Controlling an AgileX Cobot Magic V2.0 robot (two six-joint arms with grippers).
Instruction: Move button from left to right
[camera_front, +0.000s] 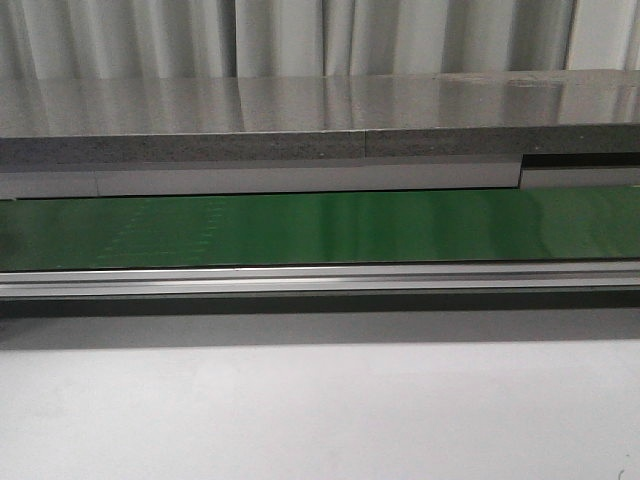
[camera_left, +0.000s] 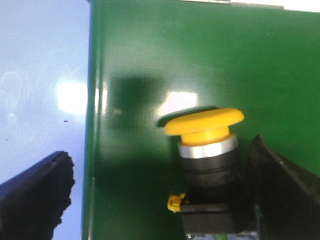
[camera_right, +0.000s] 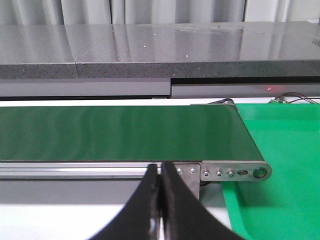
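- The button shows in my left wrist view only: yellow-orange mushroom head, silver collar beneath it, black boxy body with a small yellow clip at one corner.
- It lies on the green conveyor belt, between the two fingers of my left gripper.
- One left finger is just beside the button's body; I cannot tell whether it touches. The other finger is well apart from the button, over the pale surface beside the belt's edge.
- My left gripper is therefore spread wide and has hold of nothing.
- My right gripper has its fingers pressed together with nothing between them.
- In the right wrist view the belt ends at a roller bracket; a bright green tray lies just beside that end.
- The front view shows the belt running across, a metal rail along its near edge and a grey shelf behind. Neither arm nor the button appears there.
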